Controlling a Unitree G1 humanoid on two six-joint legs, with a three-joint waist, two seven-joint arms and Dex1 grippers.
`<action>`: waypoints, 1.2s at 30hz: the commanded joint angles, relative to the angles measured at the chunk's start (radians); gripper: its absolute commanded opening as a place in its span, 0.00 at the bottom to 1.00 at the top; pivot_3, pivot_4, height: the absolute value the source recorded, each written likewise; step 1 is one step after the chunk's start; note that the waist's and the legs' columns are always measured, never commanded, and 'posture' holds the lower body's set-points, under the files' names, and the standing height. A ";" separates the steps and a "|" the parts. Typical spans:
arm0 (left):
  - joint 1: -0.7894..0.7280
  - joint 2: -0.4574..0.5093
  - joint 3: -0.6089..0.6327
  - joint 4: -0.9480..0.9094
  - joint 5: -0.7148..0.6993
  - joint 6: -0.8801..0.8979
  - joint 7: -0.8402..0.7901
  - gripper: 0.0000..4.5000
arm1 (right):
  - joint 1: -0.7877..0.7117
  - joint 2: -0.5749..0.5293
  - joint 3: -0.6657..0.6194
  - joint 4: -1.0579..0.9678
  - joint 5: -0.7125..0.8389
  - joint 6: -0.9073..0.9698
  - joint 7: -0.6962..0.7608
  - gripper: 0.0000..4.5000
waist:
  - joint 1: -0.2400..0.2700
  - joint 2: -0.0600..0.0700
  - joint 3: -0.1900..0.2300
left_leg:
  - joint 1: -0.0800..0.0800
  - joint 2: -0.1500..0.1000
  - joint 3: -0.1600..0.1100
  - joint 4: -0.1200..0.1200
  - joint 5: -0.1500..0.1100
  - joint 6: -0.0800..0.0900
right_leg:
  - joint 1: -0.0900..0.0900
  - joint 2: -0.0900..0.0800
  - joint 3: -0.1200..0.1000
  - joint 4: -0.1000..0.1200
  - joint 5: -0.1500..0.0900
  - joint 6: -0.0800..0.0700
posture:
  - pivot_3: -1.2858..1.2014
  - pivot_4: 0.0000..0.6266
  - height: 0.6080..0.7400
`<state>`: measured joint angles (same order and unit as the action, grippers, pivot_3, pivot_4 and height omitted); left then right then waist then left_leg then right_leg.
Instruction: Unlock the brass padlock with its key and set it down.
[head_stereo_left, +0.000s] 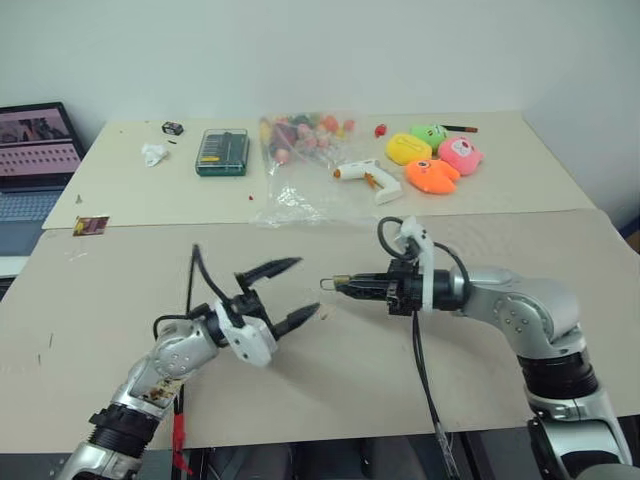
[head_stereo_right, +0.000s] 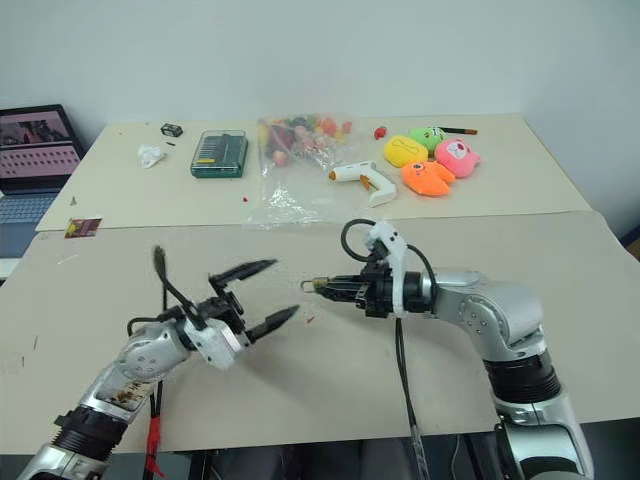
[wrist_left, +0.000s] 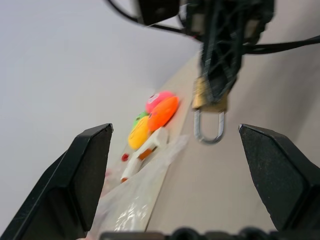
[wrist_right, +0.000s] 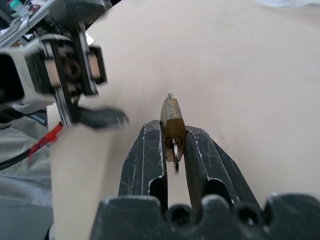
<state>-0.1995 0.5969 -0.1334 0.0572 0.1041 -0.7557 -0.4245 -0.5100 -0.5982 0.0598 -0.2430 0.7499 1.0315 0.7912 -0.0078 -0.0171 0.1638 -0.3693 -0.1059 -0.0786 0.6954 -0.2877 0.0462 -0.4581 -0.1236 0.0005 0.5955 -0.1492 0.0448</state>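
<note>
- The right gripper (head_stereo_left: 345, 286) points sideways toward the robot's left, above the table (head_stereo_left: 330, 360), its two black fingers (wrist_right: 145, 150) pressed closed on the padlock (wrist_right: 172, 125).
- The padlock's brass body sits clamped between the fingertips; its silver shackle (wrist_left: 208, 127) sticks out past them toward the left gripper.
- The key (wrist_right: 175, 155) is in the bottom of the padlock, its ring lying in the slot between the right fingers.
- The left gripper (head_stereo_left: 292, 292) faces the padlock from just beside it, jaws spread wide, holding nothing and touching nothing.
- A small gap of air separates the shackle from the left fingertips; nothing stands between them.
- Well behind, at the far side of the table, lie a crumpled clear bag (head_stereo_left: 300, 170) of coloured pieces, a white glue gun (head_stereo_left: 368, 178), a green screwdriver set (head_stereo_left: 222, 152) and bright plush toys (head_stereo_left: 432, 158).
- A laptop (head_stereo_left: 35, 150) stands open at the far left.
</note>
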 joint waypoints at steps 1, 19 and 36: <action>-0.034 -0.014 0.030 0.034 -0.057 0.092 -0.016 0.95 | 0.005 -0.016 -0.035 -0.026 0.019 -0.028 0.041 0.04 | 0.000 0.000 0.000 | 0.000 0.000 0.000 0.000 0.000 0.000 | 0.000 0.000 0.000 0.000 0.000 0.000 | 0.52 0.24 1.00; -0.067 -0.159 0.045 -0.293 -0.819 1.084 -0.292 0.01 | 0.061 -0.056 -0.086 -0.149 0.155 -0.018 0.112 0.04 | -0.005 0.000 0.000 | 0.000 0.000 0.000 0.001 0.000 0.001 | 0.001 0.001 0.001 0.000 0.000 0.000 | 0.52 0.24 1.00; 0.008 -0.117 0.048 -0.431 -0.911 1.347 -0.381 0.01 | 0.035 -0.055 -0.064 -0.121 0.139 -0.023 0.110 0.04 | 0.001 0.000 0.000 | 0.001 0.000 0.000 0.000 0.000 0.000 | 0.001 0.001 0.003 0.000 0.000 0.000 | 0.52 0.24 1.00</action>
<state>-0.1906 0.4837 -0.1006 -0.3407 -0.7867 0.5836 -0.7972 -0.4582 -0.6550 0.0069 -0.3454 0.8828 1.0325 0.8935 -0.0064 -0.0173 0.1640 -0.3687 -0.1055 -0.0782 0.6957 -0.2877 0.0462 -0.4573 -0.1221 0.0038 0.5954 -0.1491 0.0450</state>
